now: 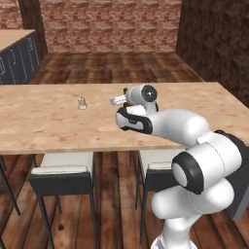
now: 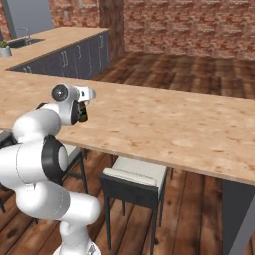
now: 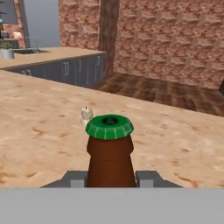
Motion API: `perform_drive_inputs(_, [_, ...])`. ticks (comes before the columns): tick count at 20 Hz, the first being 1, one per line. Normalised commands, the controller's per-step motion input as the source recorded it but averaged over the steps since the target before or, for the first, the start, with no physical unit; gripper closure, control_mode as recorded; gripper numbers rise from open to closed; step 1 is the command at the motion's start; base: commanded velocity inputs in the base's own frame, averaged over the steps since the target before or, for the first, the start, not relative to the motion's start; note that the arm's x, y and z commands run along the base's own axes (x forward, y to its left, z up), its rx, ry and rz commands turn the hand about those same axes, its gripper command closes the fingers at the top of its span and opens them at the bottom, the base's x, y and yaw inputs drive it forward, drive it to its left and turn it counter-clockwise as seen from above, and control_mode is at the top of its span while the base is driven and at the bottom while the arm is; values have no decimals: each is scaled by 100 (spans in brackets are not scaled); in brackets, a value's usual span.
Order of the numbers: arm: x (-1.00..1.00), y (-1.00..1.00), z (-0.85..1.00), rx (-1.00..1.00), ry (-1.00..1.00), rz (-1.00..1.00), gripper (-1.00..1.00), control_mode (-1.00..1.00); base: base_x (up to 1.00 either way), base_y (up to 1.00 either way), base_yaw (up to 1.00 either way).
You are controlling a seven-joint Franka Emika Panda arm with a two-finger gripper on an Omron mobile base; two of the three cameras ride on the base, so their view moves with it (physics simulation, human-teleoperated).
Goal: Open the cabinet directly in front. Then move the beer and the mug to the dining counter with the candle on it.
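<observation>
I have the beer [image 3: 110, 153] clamped upright between the gripper's [image 3: 110, 178] fingers, gripped low on the neck so the green cap stays up and the bottle can go down on its base. It hangs over the counter [image 1: 44, 121], near the edge closest to me, because that is where it belongs. The candle [image 1: 82, 103] stands farther in on the wood, apart from the bottle, so I judge there is bare top to set down short of it. Stools [image 1: 63, 175] sit tucked under the edge, below my arm and out of the way. The mug isn't on this counter yet.
</observation>
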Motion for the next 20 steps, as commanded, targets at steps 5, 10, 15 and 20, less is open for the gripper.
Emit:
perform_drive_inputs(5, [0,-20,0,1,-11,0,100,-100,0,0,0])
perform_drive_inputs(10, [0,0,0,0,0,0,100,-100,0,0,0])
perform_drive_inputs(15, [3,4,0,0,0,-9,100,-100,0,0,0])
perform_drive_inputs(20, [30,-1,0,0,0,-8,100,-100,0,0,0])
